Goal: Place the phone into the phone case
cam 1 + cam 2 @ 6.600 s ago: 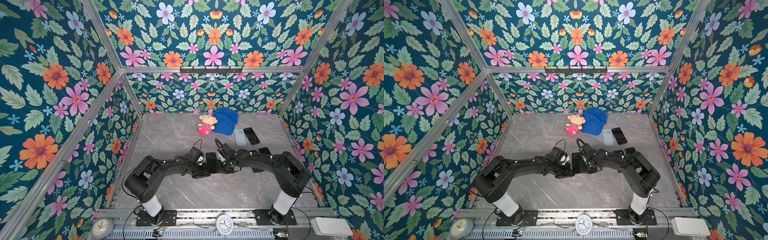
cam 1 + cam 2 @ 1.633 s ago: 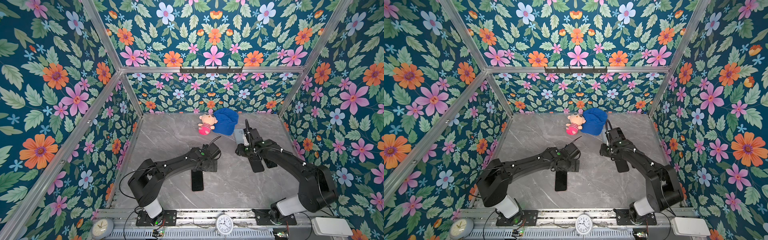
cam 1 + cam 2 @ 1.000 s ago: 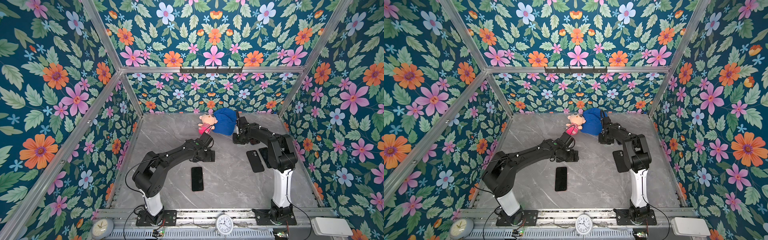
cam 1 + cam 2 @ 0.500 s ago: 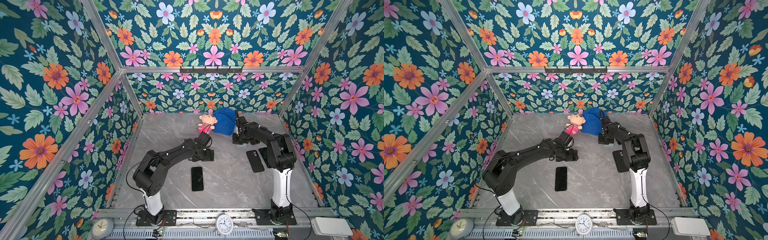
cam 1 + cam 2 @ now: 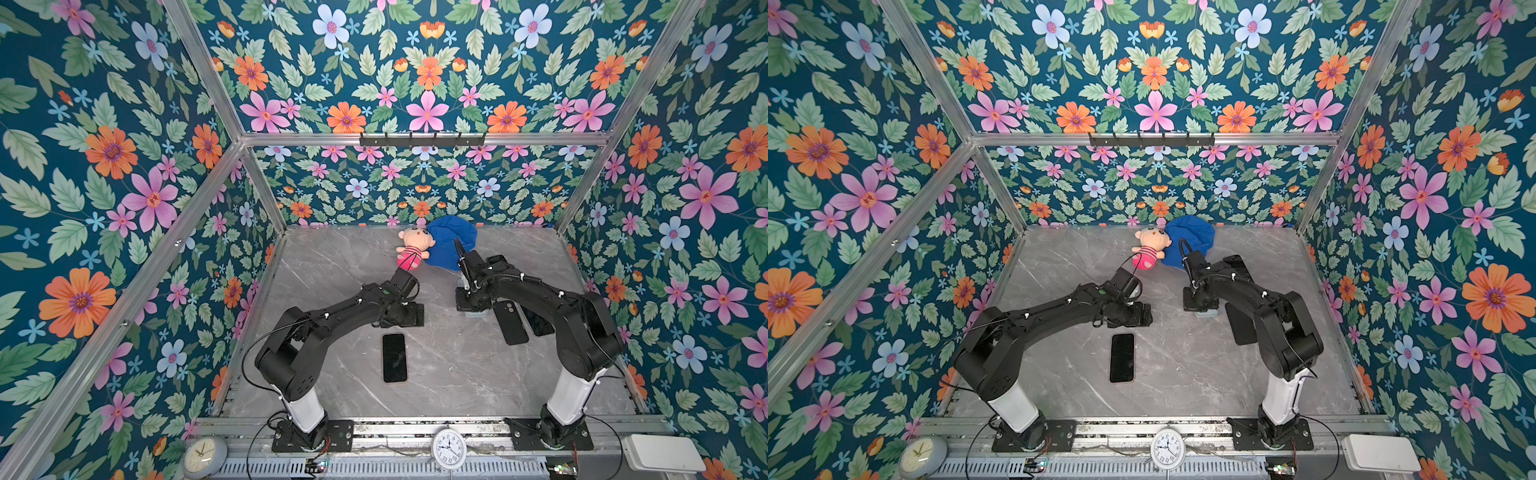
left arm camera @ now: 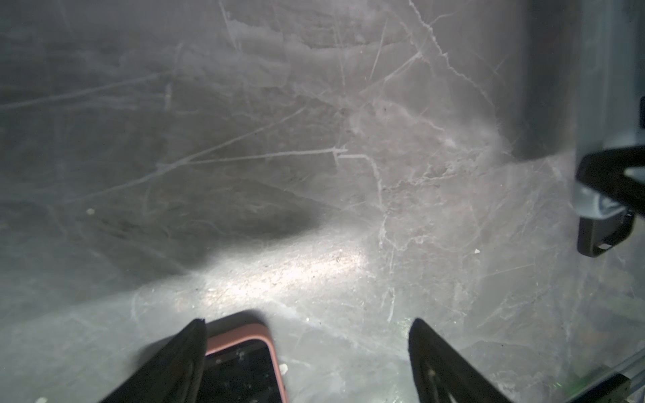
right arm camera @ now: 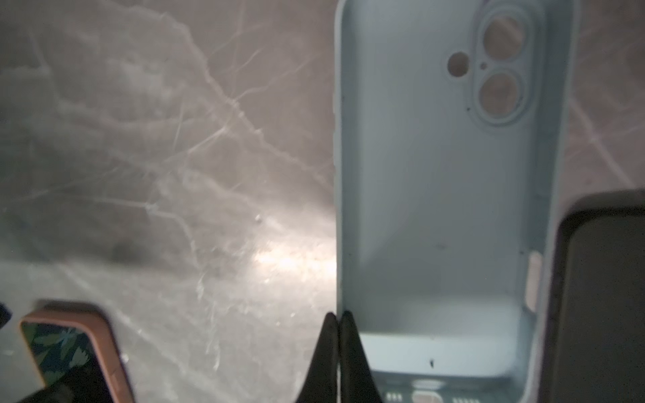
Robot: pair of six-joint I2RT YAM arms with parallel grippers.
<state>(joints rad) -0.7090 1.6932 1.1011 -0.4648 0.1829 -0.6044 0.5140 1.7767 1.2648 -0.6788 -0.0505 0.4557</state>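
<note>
The phone point(image 5: 394, 357) point(image 5: 1122, 357), black screen with a pink rim, lies flat on the table's middle front. My left gripper point(image 5: 409, 313) point(image 5: 1138, 313) hovers just behind it, open; in the left wrist view the phone's corner point(image 6: 244, 363) sits beside one finger of the open left gripper point(image 6: 309, 321). The light blue phone case point(image 7: 436, 192) is held just off the table, hollow side up. My right gripper point(image 7: 338, 317) is shut on its long side wall. In both top views the right gripper point(image 5: 469, 305) point(image 5: 1198, 305) covers most of the case point(image 5: 476, 314).
A black case point(image 5: 511, 322) and another dark one point(image 5: 538, 322) lie right of the right gripper; neither touches the blue case. A doll point(image 5: 411, 251) and blue cloth point(image 5: 451, 243) sit at the back wall.
My right gripper has shut on the blue case's wall and drawn it from beside the blue cloth toward the front. The left arm has risen, moved across and opened its gripper wide.
</note>
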